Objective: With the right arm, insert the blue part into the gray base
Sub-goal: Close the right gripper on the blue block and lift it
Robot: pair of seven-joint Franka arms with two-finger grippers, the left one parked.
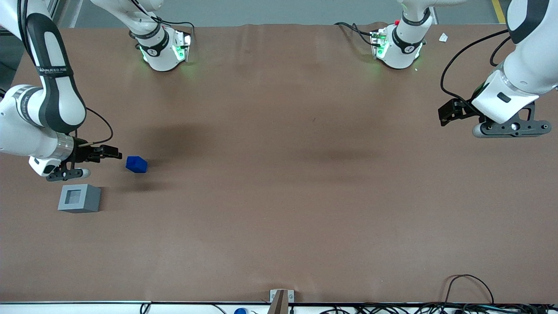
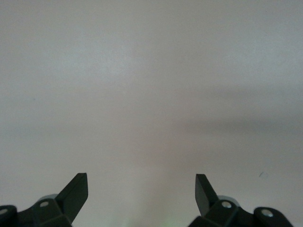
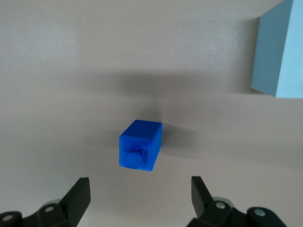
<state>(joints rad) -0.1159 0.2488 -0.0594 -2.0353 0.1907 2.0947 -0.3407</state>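
Observation:
The blue part (image 1: pixel 136 164) lies on the brown table toward the working arm's end. In the right wrist view the blue part (image 3: pixel 140 144) shows its small square stub facing the camera. My right arm's gripper (image 1: pixel 114 153) hangs just beside the part, fingers pointing at it. The gripper (image 3: pixel 140 189) is open, its jaws wide apart with nothing between them, and the part sits a short way ahead of the fingertips. The gray base (image 1: pixel 79 198) stands nearer the front camera than the gripper, its square recess facing up. One side of the gray base (image 3: pixel 279 52) shows in the wrist view.
The brown table (image 1: pixel 279 196) stretches wide toward the parked arm's end. Two white arm bases (image 1: pixel 163 48) (image 1: pixel 399 43) stand at the table's back edge. A small bracket (image 1: pixel 281 300) and cables line the front edge.

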